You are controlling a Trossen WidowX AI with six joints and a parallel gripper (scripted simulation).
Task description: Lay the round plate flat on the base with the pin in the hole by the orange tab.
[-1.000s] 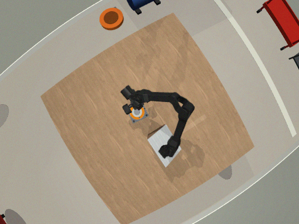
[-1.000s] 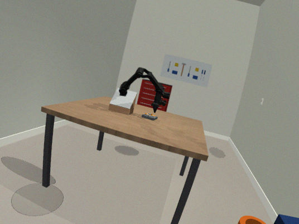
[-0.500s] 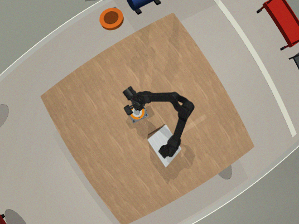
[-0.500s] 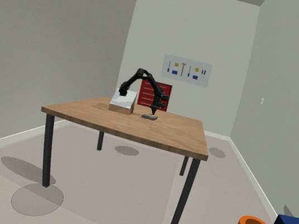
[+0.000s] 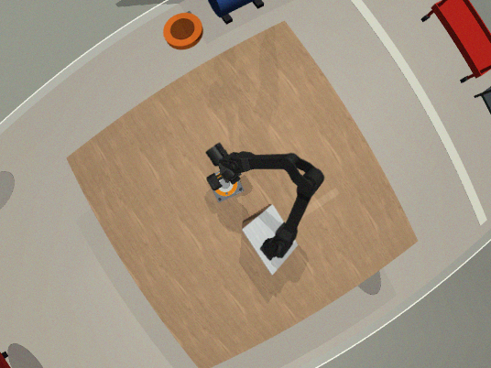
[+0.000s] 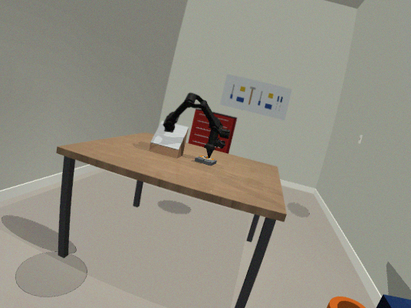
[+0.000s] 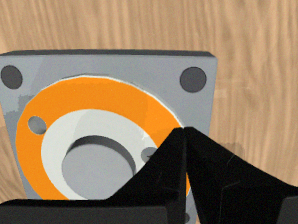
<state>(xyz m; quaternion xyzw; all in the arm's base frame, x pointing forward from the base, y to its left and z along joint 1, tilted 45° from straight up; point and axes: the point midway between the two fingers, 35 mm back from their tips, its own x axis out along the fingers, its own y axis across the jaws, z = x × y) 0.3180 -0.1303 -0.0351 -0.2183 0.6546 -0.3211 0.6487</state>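
The round plate, with an orange outer ring and white middle, sits around the grey post on the square grey base. A white edge shows along the ring's far side in the wrist view. One small round grey spot lies in the orange ring at left, another in the white part beside the fingers. My gripper is shut and empty, its tips low over the plate's right side. Contact cannot be told. The fingers hide the plate's near right part; the tab and pin cannot be made out.
A white-topped sloped block stands on the wooden table, under the arm's mount. The base has dark round corner holes. An orange round container is off the table.
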